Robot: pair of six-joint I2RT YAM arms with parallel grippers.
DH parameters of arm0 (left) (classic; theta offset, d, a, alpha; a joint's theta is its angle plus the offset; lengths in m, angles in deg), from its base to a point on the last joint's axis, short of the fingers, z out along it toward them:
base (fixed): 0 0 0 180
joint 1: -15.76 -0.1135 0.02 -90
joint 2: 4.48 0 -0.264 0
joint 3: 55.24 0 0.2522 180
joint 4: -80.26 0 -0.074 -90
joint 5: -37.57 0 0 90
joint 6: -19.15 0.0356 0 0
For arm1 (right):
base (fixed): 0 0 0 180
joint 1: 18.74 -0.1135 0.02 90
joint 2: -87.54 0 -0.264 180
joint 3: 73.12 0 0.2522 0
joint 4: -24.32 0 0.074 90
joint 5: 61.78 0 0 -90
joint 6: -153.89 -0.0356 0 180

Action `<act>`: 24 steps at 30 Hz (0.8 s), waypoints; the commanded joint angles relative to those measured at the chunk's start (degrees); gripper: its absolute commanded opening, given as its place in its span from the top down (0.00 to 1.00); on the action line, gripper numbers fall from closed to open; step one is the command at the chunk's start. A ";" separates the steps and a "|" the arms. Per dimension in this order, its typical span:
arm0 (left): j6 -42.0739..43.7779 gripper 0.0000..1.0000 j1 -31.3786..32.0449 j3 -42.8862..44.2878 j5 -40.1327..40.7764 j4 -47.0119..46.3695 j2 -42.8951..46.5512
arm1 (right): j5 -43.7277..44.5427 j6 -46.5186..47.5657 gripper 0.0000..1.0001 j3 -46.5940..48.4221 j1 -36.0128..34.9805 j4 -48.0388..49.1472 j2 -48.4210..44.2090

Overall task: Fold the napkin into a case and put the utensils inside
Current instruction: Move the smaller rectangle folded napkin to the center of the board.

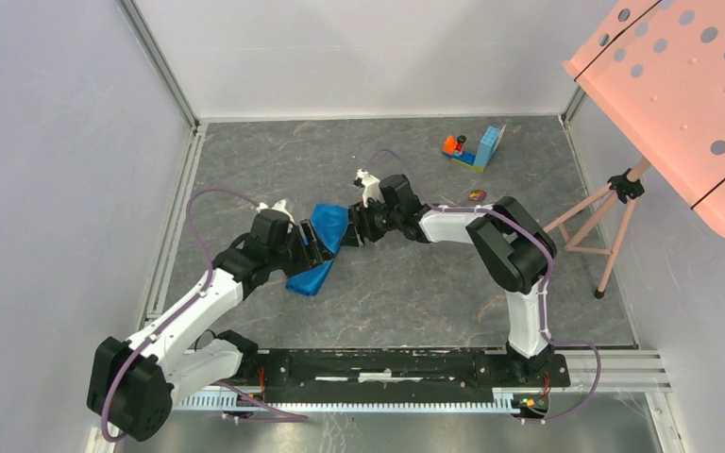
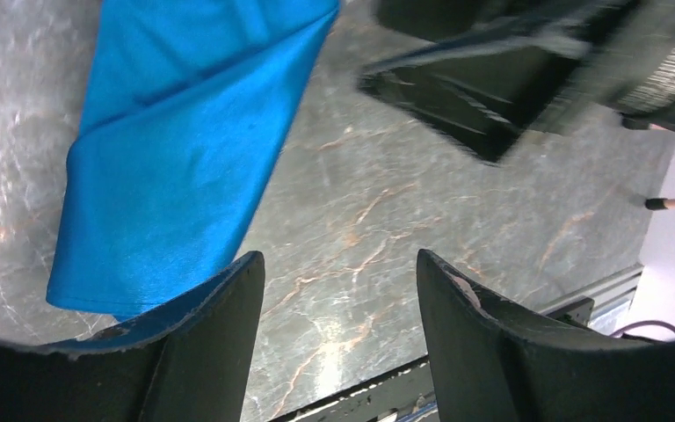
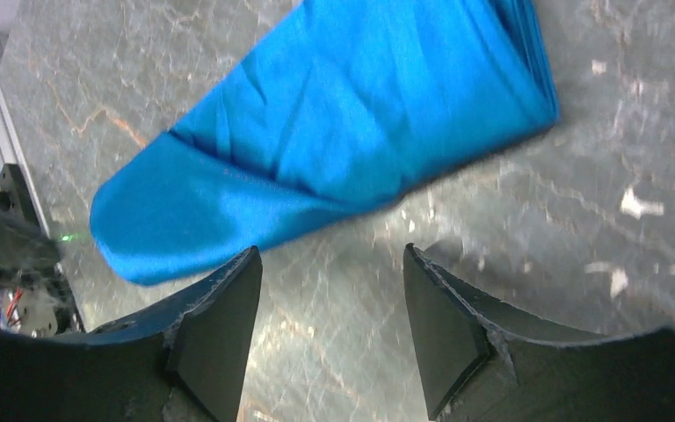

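Note:
The bright blue napkin [image 1: 324,247] lies folded into a narrow oblong on the grey marbled table, between my two grippers. In the left wrist view it [image 2: 185,149] lies left of and beyond my open left gripper [image 2: 338,264], whose left finger [image 2: 220,325] overlaps its near corner. In the right wrist view it [image 3: 334,132] lies just beyond my open, empty right gripper [image 3: 330,259]. From above, the left gripper [image 1: 311,245] is at the cloth's left side and the right gripper [image 1: 355,226] at its upper right end. No copper-gold utensils show clearly.
An orange-and-blue toy block piece [image 1: 477,149] stands at the back right. A small dark-and-yellow object [image 1: 477,195] lies beside the right arm; I cannot tell what it is. A pink perforated panel [image 1: 680,85] on a tripod [image 1: 614,222] stands at the right. A black rail [image 1: 406,363] runs along the near edge.

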 commanded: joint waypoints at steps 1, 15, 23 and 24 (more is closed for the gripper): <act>-6.35 0.31 -1.84 -5.60 -0.42 -7.55 -1.35 | -1.42 -1.92 0.33 -5.06 2.32 1.25 -6.16; -6.35 0.33 -5.93 -15.92 -0.94 -13.48 -6.06 | -14.31 -16.70 0.33 -2.84 1.53 17.32 -2.77; -4.55 0.29 -5.94 -13.26 0.99 -1.67 6.34 | -14.83 -18.00 0.33 -1.86 0.78 18.77 1.44; -4.68 0.29 -5.91 -12.42 0.79 -0.05 7.96 | -14.55 -17.77 0.33 -1.56 0.48 18.42 1.83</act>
